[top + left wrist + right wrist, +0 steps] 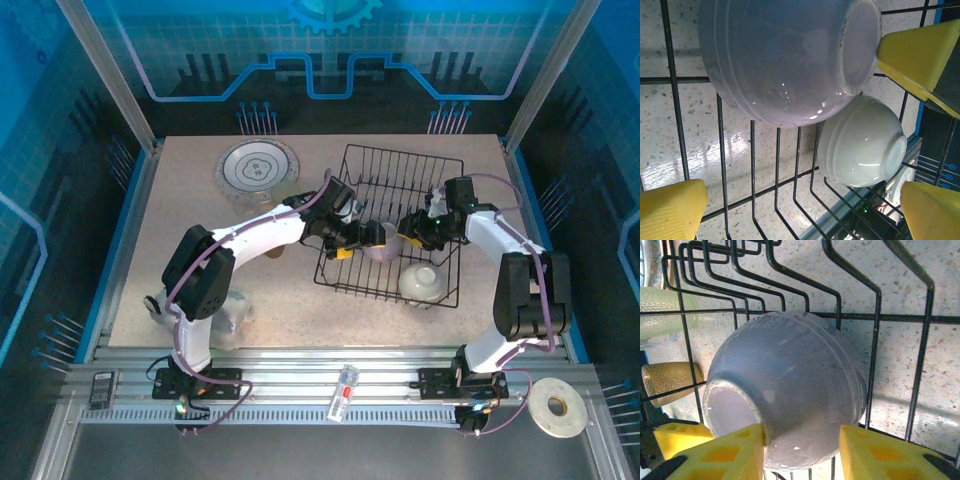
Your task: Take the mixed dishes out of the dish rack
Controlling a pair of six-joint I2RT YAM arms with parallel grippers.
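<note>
Centre-right of the top view, inside the rack (405, 153), at the tipped lilac bowl (790, 380) with the right gripper (800, 452), jaws partly open, likely for lifting it out; cannot tell whether clamped or slack. Holding the left gripper (800, 215) just beside, jaws wide apart, perhaps to steady. Crowded by the white bowl (862, 142) lower right, brown cup (672, 377) left.
</note>
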